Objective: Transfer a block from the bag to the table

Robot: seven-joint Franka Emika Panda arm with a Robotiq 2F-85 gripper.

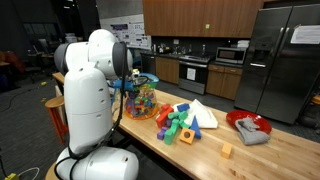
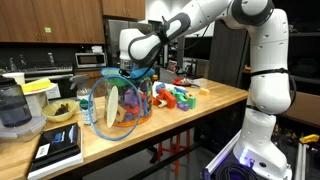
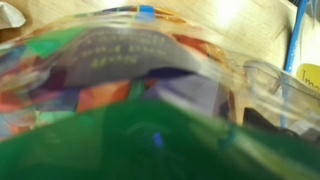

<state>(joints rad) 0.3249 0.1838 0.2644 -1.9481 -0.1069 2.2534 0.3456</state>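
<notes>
The arm [image 2: 215, 18] reaches in from above and bends down at the wrist, so that the gripper [image 2: 136, 72] points into the open mouth of the bag [image 2: 118, 108]. The fingertips are sunk below the bag's bluish rim and lost among plastic and blocks. How far the jaws stand apart, and whether they have hold of anything, cannot be told. The wrist view is a blur: a broad green shape [image 3: 150, 145] fills its lower half, with crinkled clear plastic and patches of colour above it.

The bag stands upright on the table [image 1: 270, 155], near the arm's base, its sides showing many coloured blocks. Just beside the bag, on the side toward the base, lies a loose heap of blocks [image 1: 178, 122] in green, red, purple and yellow, with a white sheet [image 1: 206, 112] next to them. Farther from the bag along the tabletop sits a single small orange block [image 1: 226, 150], and beyond it a red bowl [image 1: 248, 124] holding grey cloth. On the bag's other side, in an exterior view, stand a blender jar [image 2: 12, 108] and a dark flat book-like thing [image 2: 58, 150].

Behind the bag the room is a kitchen: dark wooden cabinets [image 1: 200, 15], a microwave [image 1: 232, 55] on the counter, and a steel fridge [image 1: 285, 60].
</notes>
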